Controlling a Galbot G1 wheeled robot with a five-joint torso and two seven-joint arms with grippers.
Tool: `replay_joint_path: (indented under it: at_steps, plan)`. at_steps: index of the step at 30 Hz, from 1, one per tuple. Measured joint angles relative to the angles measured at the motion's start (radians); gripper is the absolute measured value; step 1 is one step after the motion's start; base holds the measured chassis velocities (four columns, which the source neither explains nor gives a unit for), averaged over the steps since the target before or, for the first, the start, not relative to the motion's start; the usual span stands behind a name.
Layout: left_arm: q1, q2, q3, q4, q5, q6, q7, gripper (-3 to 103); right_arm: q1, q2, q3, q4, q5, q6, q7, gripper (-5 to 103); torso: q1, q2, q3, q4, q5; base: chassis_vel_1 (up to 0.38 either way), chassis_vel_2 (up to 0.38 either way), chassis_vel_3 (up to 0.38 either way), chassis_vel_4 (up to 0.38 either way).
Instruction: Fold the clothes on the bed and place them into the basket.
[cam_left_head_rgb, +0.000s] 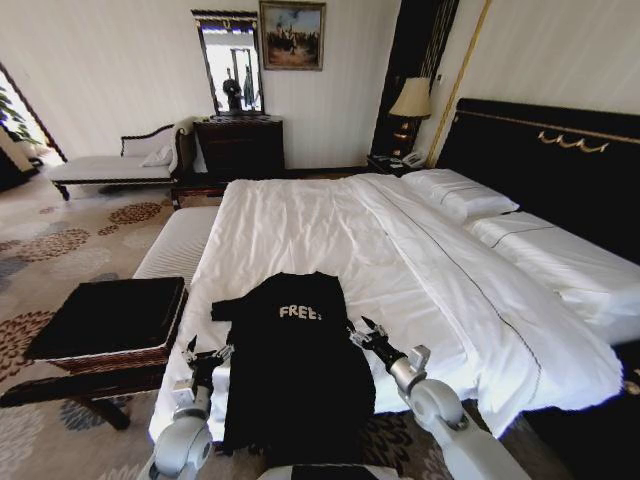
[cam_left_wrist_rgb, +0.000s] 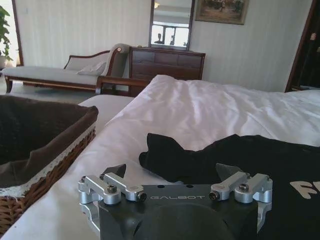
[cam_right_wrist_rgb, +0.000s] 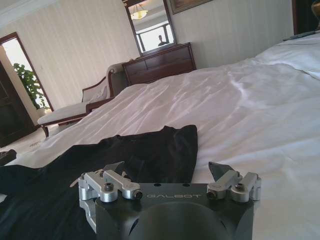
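The black T-shirt (cam_left_head_rgb: 290, 370) with white "FREE!" lettering lies flat at the foot of the bed (cam_left_head_rgb: 330, 230), its hem hanging over the edge. My left gripper (cam_left_head_rgb: 208, 352) hovers open just off the shirt's left sleeve (cam_left_wrist_rgb: 165, 157). On the other side, my right gripper (cam_left_head_rgb: 362, 332) is open beside the right sleeve (cam_right_wrist_rgb: 170, 150). Both hold nothing. The wicker basket (cam_left_head_rgb: 110, 320) with dark lining stands on a dark stool left of the bed's foot, and its woven wall (cam_left_wrist_rgb: 60, 160) is close to my left wrist.
A long white padded bench (cam_left_head_rgb: 175, 245) runs along the bed's left side. A chaise longue (cam_left_head_rgb: 110, 165) and a dark dresser (cam_left_head_rgb: 240, 145) with a mirror stand at the back wall. Pillows (cam_left_head_rgb: 460, 190) lie by the black headboard. Patterned carpet covers the floor.
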Motion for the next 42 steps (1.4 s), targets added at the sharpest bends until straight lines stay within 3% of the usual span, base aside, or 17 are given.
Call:
replay_joint_path:
  at_steps: [2,10,15,19,21,24,25,27,31,35,37,41,42]
  plan:
    - [-0.043,-0.007,0.003,0.032,-0.054,0.011,-0.014,100,-0.022,0.015,0.024,0.004,-0.008,0.000,0.001,99,0.000,0.000,0.000,-0.0002,0.0000,0.000,0.000,0.000,0.000]
    - [-0.122,-0.045,0.005,0.120,-0.138,0.017,-0.023,103,-0.053,0.041,0.059,0.014,-0.019,0.000,0.006,100,0.000,0.000,0.000,0.0002,-0.0001,0.000,0.000,0.000,0.000]
    - [-0.181,-0.059,0.015,0.165,-0.199,0.014,-0.026,96,-0.064,0.042,0.068,0.018,-0.026,-0.002,0.008,100,0.000,0.000,0.000,0.0002,0.0000,0.000,0.000,0.000,0.000]
    - [-0.248,-0.066,0.025,0.198,-0.243,0.009,-0.025,76,-0.067,0.038,0.075,0.021,-0.026,-0.004,0.011,100,0.000,0.000,0.000,0.0000,-0.0001,0.000,0.000,0.000,0.000]
    - [-0.262,-0.068,0.026,0.206,-0.253,0.010,-0.027,76,-0.068,0.036,0.077,0.021,-0.026,-0.005,0.011,100,0.000,0.000,0.000,0.0000,-0.0001,0.000,0.000,0.000,0.000]
    - [-0.286,-0.071,0.027,0.229,-0.260,0.011,-0.029,59,-0.069,0.030,0.084,0.021,-0.025,-0.006,0.012,100,0.000,0.000,0.000,0.0001,-0.0001,0.000,0.000,0.000,0.000]
    - [-0.289,-0.071,0.026,0.235,-0.261,0.011,-0.029,54,-0.070,0.029,0.085,0.021,-0.025,-0.007,0.012,100,0.000,0.000,0.000,0.0001,-0.0001,0.000,0.000,0.000,0.000]
    - [-0.290,-0.071,0.025,0.240,-0.262,0.012,-0.029,54,-0.070,0.028,0.086,0.021,-0.025,-0.008,0.012,100,0.000,0.000,0.000,0.0001,-0.0001,0.000,0.000,0.000,0.000]
    - [-0.256,-0.029,0.017,0.202,-0.273,0.012,-0.007,36,-0.069,0.029,0.087,0.024,-0.024,-0.015,0.013,100,0.000,0.000,0.000,0.0001,-0.0001,0.000,0.000,0.000,0.000]
    - [-0.215,-0.012,-0.002,0.142,-0.270,0.017,0.007,37,-0.063,0.027,0.087,0.022,-0.023,-0.018,0.014,100,0.000,0.000,0.000,0.0004,0.0000,0.000,0.000,0.000,0.000]
    - [-0.213,-0.012,-0.011,0.143,-0.266,0.019,0.007,43,-0.061,0.024,0.087,0.020,-0.021,-0.019,0.015,100,0.000,0.000,0.000,0.0003,0.0000,0.000,0.000,0.000,0.000]
    - [-0.238,-0.010,-0.018,0.187,-0.263,0.022,0.008,64,-0.054,0.021,0.084,0.021,-0.012,-0.024,0.021,100,0.000,0.000,0.000,0.0002,-0.0001,0.000,0.000,0.000,0.000]
    - [-0.238,-0.010,-0.018,0.187,-0.263,0.022,0.008,64,-0.054,0.021,0.084,0.021,-0.012,-0.024,0.021,100,0.000,0.000,0.000,0.0002,-0.0001,0.000,0.000,0.000,0.000]
